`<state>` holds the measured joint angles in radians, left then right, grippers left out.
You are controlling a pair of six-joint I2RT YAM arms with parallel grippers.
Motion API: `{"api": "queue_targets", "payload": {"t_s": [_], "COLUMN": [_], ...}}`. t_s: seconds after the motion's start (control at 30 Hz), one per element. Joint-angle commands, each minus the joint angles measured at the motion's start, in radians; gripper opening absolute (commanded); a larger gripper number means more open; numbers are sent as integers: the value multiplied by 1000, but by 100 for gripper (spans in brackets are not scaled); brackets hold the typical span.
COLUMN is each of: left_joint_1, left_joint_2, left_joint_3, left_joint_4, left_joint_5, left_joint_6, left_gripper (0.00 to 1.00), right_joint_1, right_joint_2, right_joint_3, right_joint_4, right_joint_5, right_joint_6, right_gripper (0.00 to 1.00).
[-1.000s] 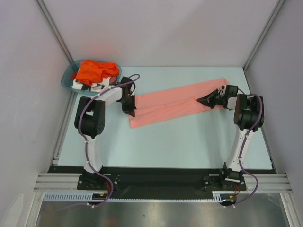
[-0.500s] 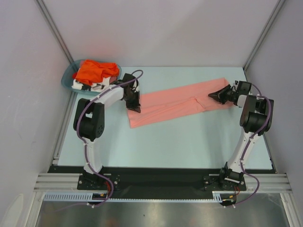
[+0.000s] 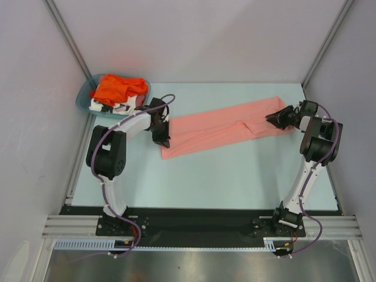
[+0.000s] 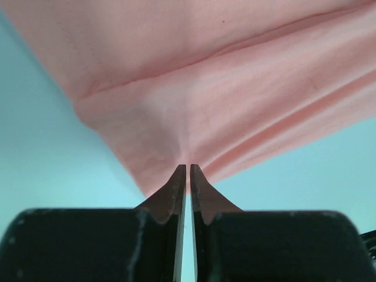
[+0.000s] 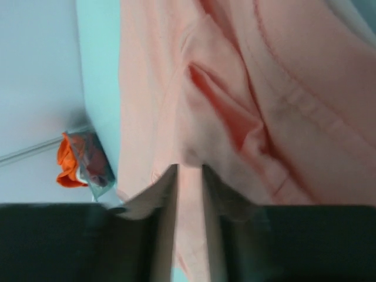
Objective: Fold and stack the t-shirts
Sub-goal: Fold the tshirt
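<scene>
Pink shirt (image 3: 226, 130) lies stretched in a band on the counter (image 3: 205, 182), right of the basket (image 3: 81, 100), Mo. What could go wrong?

Slippage, Jo. At the end nearest the basket, the left claw (image 4: 188, 176) is all but together, empty just above a corner tip; a firmer pull could tug it free.

And the right claw (image 5: 189, 176)?

At the end farthest from the basket, empty just over the cloth, fingers a sliver apart. Uneven tension might skew the fold.
</scene>
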<state>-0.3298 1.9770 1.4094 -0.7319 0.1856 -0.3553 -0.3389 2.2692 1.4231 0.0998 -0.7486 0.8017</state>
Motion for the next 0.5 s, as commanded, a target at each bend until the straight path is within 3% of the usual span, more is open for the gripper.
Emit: {"api": "queue_targets", "payload": {"t_s": [0.0, 0.07, 0.1, 0.17, 0.2, 0.27, 0.47], "left_joint_1": [0, 0, 0, 0, 0, 0, -12], "left_joint_2": [-118, -136, -150, -165, -173, -181, -159], "left_joint_3": [0, 0, 0, -4, -9, -15, -13], "left_joint_4": [-9, -11, -8, -1, 6, 3, -56], "left_joint_5": [-43, -48, -44, -32, -15, -14, -124], "left_joint_6": [29, 32, 33, 33, 33, 32, 33], "left_gripper": [11, 13, 14, 15, 16, 20, 43], "right_joint_1": [-12, -18, -23, -34, -38, -57, -71], "right_joint_2": [-180, -267, -292, -342, -387, -442, -491], "right_joint_3": [92, 102, 99, 61, 41, -42, -239], "right_joint_4": [-327, -426, -493, -537, -557, -565, -453], "right_joint_5": [178, 292, 314, 375, 399, 471, 514], "right_joint_6": [-136, -197, -212, -245, -251, -240, -136], "right_gripper": [32, 45, 57, 67, 78, 85, 84]}}
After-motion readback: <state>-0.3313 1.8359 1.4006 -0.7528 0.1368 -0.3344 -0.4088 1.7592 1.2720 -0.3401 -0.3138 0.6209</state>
